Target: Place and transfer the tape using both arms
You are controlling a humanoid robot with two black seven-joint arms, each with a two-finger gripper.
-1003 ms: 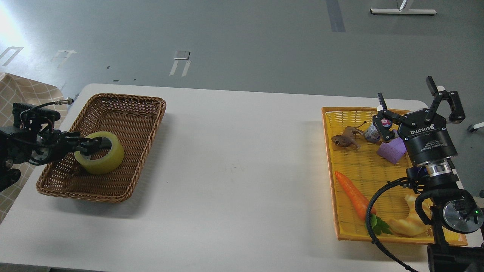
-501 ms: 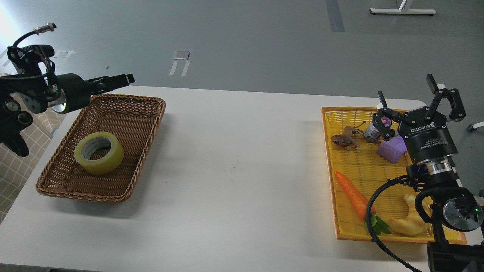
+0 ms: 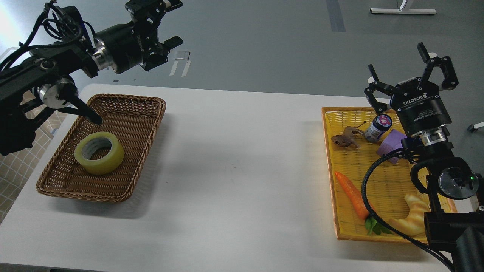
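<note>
The tape (image 3: pixel 99 152), a yellow translucent roll with a whitish core, lies flat in the brown wicker basket (image 3: pixel 134 113) at the left of the white table. My left gripper (image 3: pixel 172 20) is open and empty, raised high above the basket's far end and well clear of the tape. My right gripper (image 3: pixel 401 68) is open and empty, held up above the far end of the yellow tray (image 3: pixel 328 151) at the right.
The yellow tray holds a brown toy animal (image 3: pixel 345 140), a small jar (image 3: pixel 378 127), a purple block (image 3: pixel 393 141), a carrot (image 3: pixel 352 194) and a croissant-like toy (image 3: pixel 412 217). The bare white table (image 3: pixel 242 166) lies between the basket and the tray.
My left gripper let go of the tape in the basket, then rose and swung up and to the right. My right gripper rose slightly. The tape stays in the basket.
</note>
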